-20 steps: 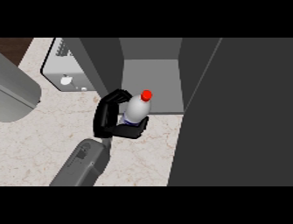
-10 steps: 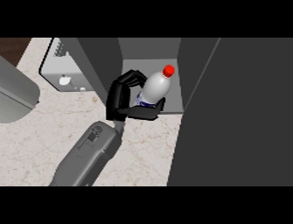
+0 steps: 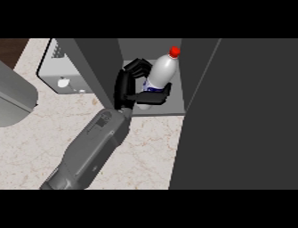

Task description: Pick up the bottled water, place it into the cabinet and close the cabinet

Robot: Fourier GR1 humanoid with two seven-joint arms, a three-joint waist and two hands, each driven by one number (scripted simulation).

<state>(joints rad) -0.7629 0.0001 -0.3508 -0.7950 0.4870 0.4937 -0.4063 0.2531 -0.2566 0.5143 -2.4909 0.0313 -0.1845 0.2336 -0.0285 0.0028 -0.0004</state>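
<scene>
A: Head view, first pass. What is the black hand (image 3: pixel 130 87) doing?

B: Fingers and thumb curl round the bottled water (image 3: pixel 160 75), pinching its lower body. Grey forearm (image 3: pixel 89 153) runs up from the lower edge, boxy and matte. Which of the robot's hands it is, I cannot tell from this angle.

A: The bottle itself?

B: Smooth, pale, rounded shoulders tapering to a small red cap (image 3: pixel 174 52). A dark blue label band sits low, partly hidden by the thumb. It leans with the cap toward the upper right.

A: Location?

B: Inside the open cabinet (image 3: pixel 152 46), between the dark left side panel (image 3: pixel 98 67) and the open cabinet door (image 3: pixel 250 116), which is a flat dark grey slab filling the right side. Whether the base touches the cabinet floor, cannot tell.

A: Surroundings?

B: Countertop (image 3: pixel 33 147) is pale speckled stone with faint veining. A white boxy appliance (image 3: pixel 59 75) with a round knob stands left of the cabinet. A large grey rounded object stands on the countertop at far left.
</scene>
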